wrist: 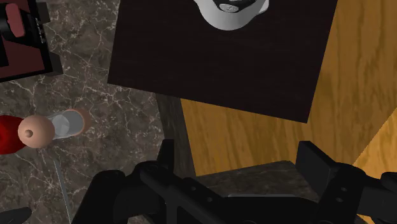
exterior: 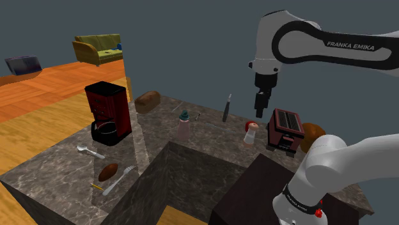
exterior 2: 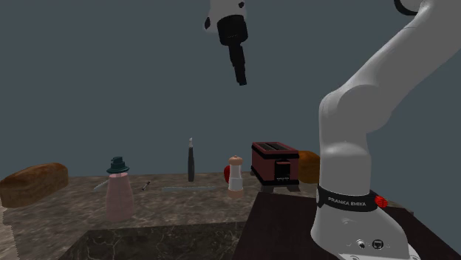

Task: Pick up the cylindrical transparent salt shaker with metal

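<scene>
A small clear shaker [exterior: 251, 134] with a tan metal-looking cap stands upright on the dark marble counter [exterior: 211, 144], just beside a dark red toaster [exterior: 284, 128]. It stands in the second exterior view [exterior 2: 236, 175] and lies off to the side of one finger in the wrist view [wrist: 51, 127]. A red round thing [wrist: 7, 135] sits right against it. My black gripper [exterior: 259, 112] hangs high above the counter, roughly over the shaker [exterior 2: 241, 78]. Its fingers stand apart, open, with nothing between them [wrist: 240, 159].
A pinkish bottle with a teal cap [exterior: 184, 124] stands mid-counter. A dark knife [exterior: 227, 108] stands behind it; a bread loaf [exterior: 148, 101] and a red coffee machine [exterior: 107, 114] lie further left. A spoon [exterior: 89, 151] and fork [exterior: 119, 180] lie near the front edge. The dark stand [wrist: 222, 57] adjoins the counter.
</scene>
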You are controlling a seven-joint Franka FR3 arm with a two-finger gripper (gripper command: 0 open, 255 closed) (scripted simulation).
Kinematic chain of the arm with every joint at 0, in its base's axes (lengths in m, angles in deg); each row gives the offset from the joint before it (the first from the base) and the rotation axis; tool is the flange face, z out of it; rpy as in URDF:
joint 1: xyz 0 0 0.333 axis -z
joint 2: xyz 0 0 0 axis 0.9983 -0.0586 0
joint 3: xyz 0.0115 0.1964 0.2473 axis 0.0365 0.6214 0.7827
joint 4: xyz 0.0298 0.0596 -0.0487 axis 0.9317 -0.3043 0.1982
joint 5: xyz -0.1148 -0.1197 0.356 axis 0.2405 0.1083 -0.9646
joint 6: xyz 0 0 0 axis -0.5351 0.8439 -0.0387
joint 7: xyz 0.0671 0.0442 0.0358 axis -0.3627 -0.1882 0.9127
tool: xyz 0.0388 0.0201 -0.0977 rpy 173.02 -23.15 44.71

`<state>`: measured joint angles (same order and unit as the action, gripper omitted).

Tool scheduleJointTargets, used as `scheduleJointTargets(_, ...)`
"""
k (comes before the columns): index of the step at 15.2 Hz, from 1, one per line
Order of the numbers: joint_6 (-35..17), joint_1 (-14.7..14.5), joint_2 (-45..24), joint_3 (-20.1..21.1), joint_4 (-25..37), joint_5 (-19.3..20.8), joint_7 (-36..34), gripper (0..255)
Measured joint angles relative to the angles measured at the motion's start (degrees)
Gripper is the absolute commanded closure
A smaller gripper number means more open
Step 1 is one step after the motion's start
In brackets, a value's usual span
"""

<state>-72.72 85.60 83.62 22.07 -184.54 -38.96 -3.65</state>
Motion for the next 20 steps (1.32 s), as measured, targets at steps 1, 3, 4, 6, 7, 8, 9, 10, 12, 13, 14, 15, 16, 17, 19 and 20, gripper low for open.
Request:
scheduleJointTargets(1,0.0,0.0,0.0,0.0,0.0,0.0,0.0,0)
scheduleJointTargets(3,-1.8,0.5,0.1,-1.1,-1.4,1.0,1.0,0)
scheduleJointTargets(4,-3.4,0.9,0.2,-1.8,-2.7,1.6,1.6,0)
scheduleJointTargets(6,-6.6,1.8,0.1,-3.8,-5.0,3.3,3.3,0)
scheduleJointTargets(7,-8.1,2.3,-0.1,-4.6,-5.9,4.0,3.9,0)
scheduleJointTargets(8,-9.9,2.7,-0.4,-5.4,-7.0,4.7,4.6,0)
scheduleJointTargets(9,-12.0,3.3,-1.1,-6.6,-7.8,5.7,5.5,0)
scheduleJointTargets(10,-13.4,3.7,-1.5,-7.4,-8.4,6.3,6.1,0)
scheduleJointTargets(12,-17.9,4.9,-3.0,-9.7,-10.5,8.1,7.7,0)
scheduleJointTargets(13,-19.9,5.6,-4.0,-11.0,-11.0,9.1,8.9,0)
scheduleJointTargets(14,-21.4,6.4,-4.5,-12.3,-11.3,10.0,10.0,0)
scheduleJointTargets(15,-23.3,6.7,-5.8,-13.2,-11.5,10.6,10.5,0)
scheduleJointTargets(16,-25.6,7.0,-7.2,-14.1,-11.9,11.1,10.9,0)
scheduleJointTargets(17,-28.0,7.5,-8.7,-15.3,-12.3,11.8,11.8,0)
scheduleJointTargets(19,-32.0,8.5,-11.4,-17.6,-12.4,13.0,13.5,0)
scheduleJointTargets(20,-34.1,8.8,-12.9,-18.6,-12.6,13.4,14.1,0)
